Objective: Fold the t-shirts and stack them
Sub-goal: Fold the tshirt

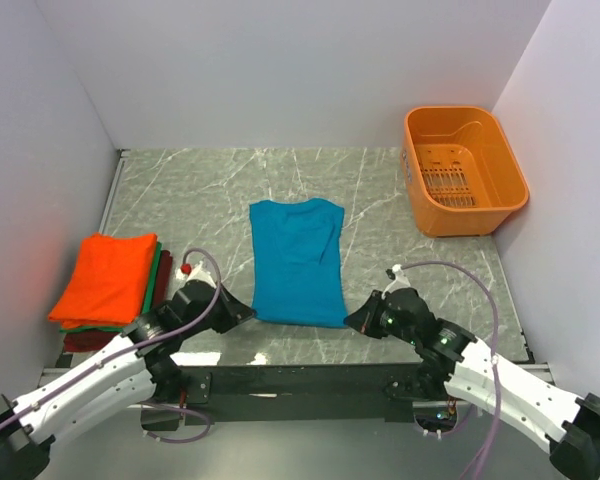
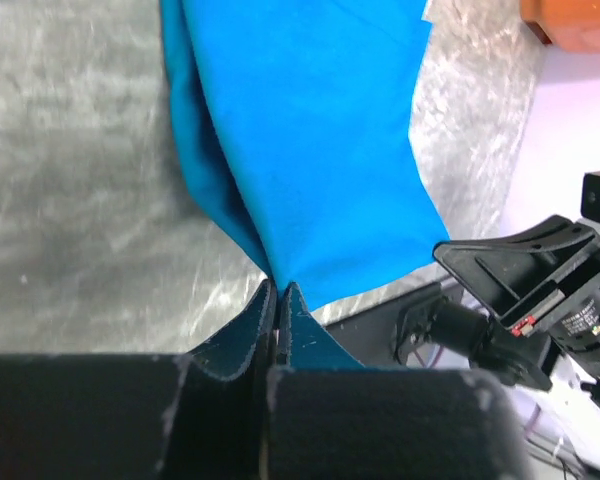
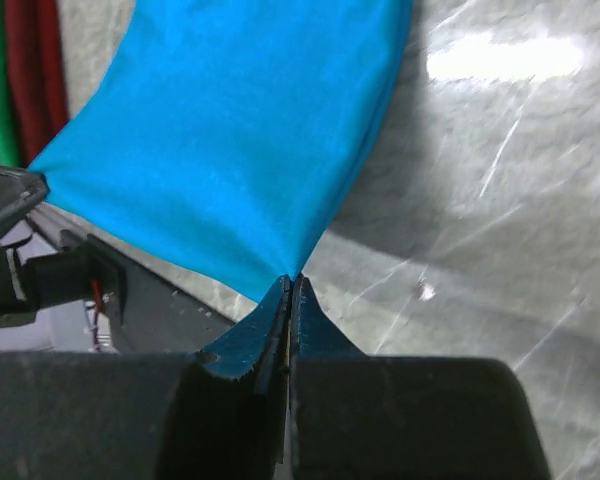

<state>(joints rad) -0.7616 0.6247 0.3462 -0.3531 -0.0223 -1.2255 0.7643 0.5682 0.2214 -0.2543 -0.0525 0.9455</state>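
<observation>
- Inside a robotics lab's test cell, boxed in on three sides by plain white panels [image 1: 310,70]
- Bolted to a black rail [image 1: 280,380] at the near edge of a grey marble-patterned tabletop [image 1: 200,190]: the left arm [image 1: 90,385] and the right arm [image 1: 500,385], white-and-black, trailing loose purple cables [image 1: 440,264]
- Set out on the tabletop: a teal-blue t-shirt [image 1: 295,260] laid flat, an orange plastic basket [image 1: 460,218] in the far right corner

White walls [image 1: 280,70], grey marbled tabletop [image 1: 200,190]
</observation>
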